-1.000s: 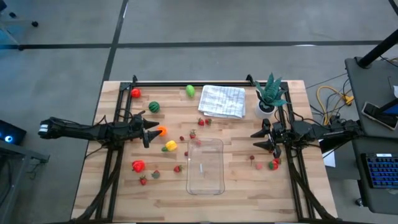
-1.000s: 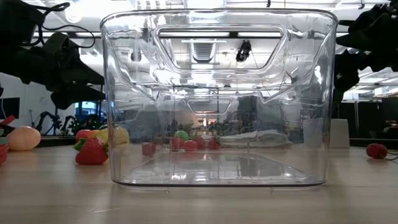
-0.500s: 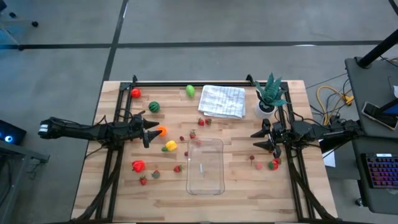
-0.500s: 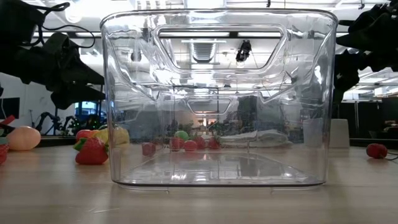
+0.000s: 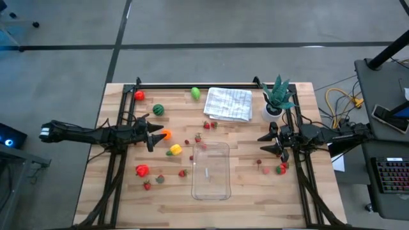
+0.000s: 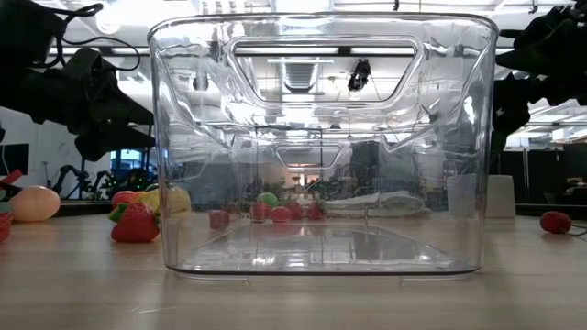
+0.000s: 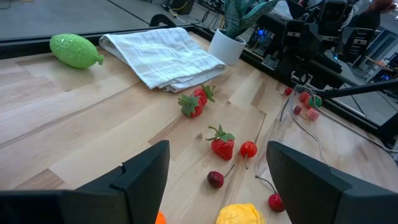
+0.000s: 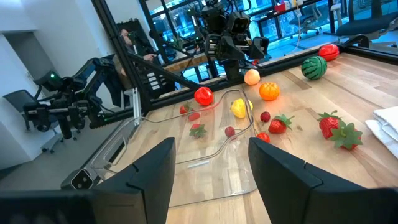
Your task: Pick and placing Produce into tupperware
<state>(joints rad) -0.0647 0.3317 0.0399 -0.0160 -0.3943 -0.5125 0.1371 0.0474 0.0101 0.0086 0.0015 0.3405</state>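
Note:
The clear tupperware (image 5: pixel 211 170) stands on the table's near middle and fills the low view (image 6: pixel 321 147). Produce lies scattered on the wood: a lime-green fruit (image 5: pixel 195 93), a striped melon (image 5: pixel 158 110), an orange fruit (image 5: pixel 166 134), a yellow one (image 5: pixel 174 149), a red one (image 5: pixel 142 170), and small strawberries (image 7: pixel 222 143). My left gripper (image 5: pixel 154 135) hovers open at the table's left, just left of the orange fruit. My right gripper (image 5: pixel 263 144) hovers open at the right, above a small red cluster (image 5: pixel 280 168). Both touch nothing.
A white folded cloth (image 5: pixel 229 103) and a spiky teal plant in a white pot (image 5: pixel 276 99) sit near the far edge. Dark arm frames run along the left and right sides of the table. Bare wood lies near the front edge, on both sides of the container.

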